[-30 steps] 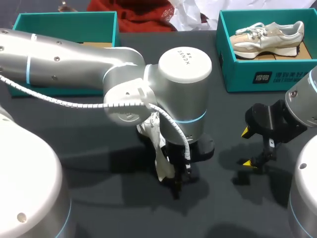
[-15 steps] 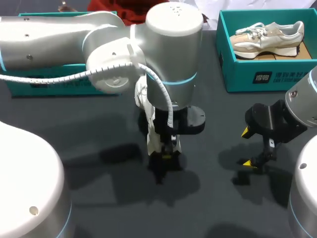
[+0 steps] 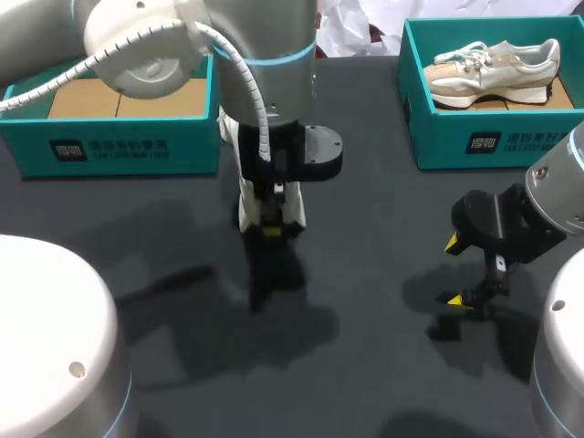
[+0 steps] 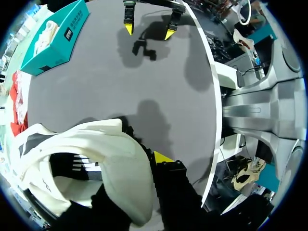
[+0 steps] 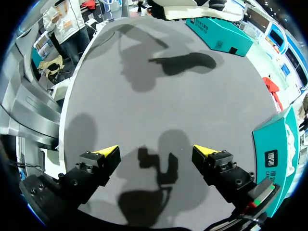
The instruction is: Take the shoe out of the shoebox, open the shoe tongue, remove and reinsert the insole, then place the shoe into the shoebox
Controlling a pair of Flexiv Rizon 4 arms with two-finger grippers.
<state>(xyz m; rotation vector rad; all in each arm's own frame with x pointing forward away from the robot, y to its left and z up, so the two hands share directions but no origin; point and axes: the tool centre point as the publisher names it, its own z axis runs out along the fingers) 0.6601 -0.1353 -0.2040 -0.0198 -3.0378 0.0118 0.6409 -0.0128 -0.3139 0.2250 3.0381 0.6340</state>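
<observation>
My left gripper [image 3: 271, 228] is shut on a white shoe [image 3: 247, 199] and holds it above the dark table, just right of the open teal shoebox [image 3: 119, 146] at the back left. In the left wrist view the shoe [image 4: 115, 163] hangs heel-up with its dark opening showing. It covers one finger of the left gripper [image 4: 153, 156], and only one yellow fingertip [image 4: 162, 157] shows. My right gripper [image 3: 464, 272] hovers open and empty over the table's right side. In the right wrist view nothing lies between the right gripper's [image 5: 156, 151] spread fingers.
A second teal shoebox [image 3: 474, 137] at the back right holds a beige and white sneaker [image 3: 493, 66]. The left box shows a bare cardboard bottom [image 3: 128, 96]. Red cloth [image 3: 265, 27] and white paper [image 3: 351, 27] lie at the table's far edge.
My left arm has carried the shoe up and away from the table's middle, towards the back left near the left shoebox. The right arm has stayed still.
</observation>
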